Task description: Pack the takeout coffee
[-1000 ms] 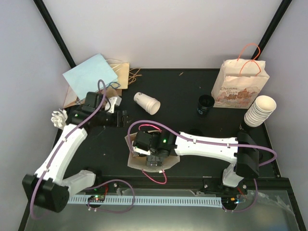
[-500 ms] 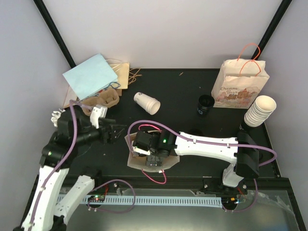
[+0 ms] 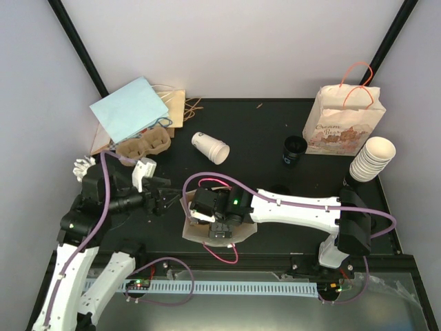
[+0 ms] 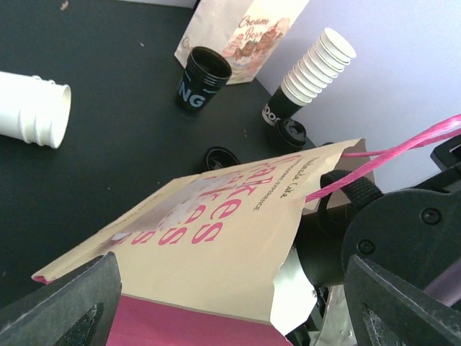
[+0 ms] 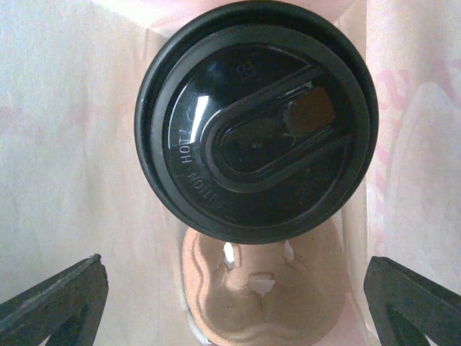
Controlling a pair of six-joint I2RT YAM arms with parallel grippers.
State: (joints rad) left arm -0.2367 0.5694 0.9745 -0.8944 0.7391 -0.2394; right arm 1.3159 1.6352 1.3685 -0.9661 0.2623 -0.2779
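Coffee cup (image 5: 256, 119), lidded, sits in the cup carrier (image 5: 263, 288) inside the paper bag (image 4: 216, 238). The right tool (image 3: 219, 222) stays there, jaws wide, clear of it. The left tool (image 3: 160, 198), spread and empty, has swung over to the bag's edge, likely to steady it.

Lidded cup (image 5: 256, 119) sits in cup carrier (image 5: 263, 288) inside paper bag (image 4: 216, 245) at bench (image 3: 262, 131) front centre. Tipped cup (image 3: 210, 147) lies behind it. Standing bag (image 3: 344, 121) and cup stack (image 3: 372, 158) are far right.
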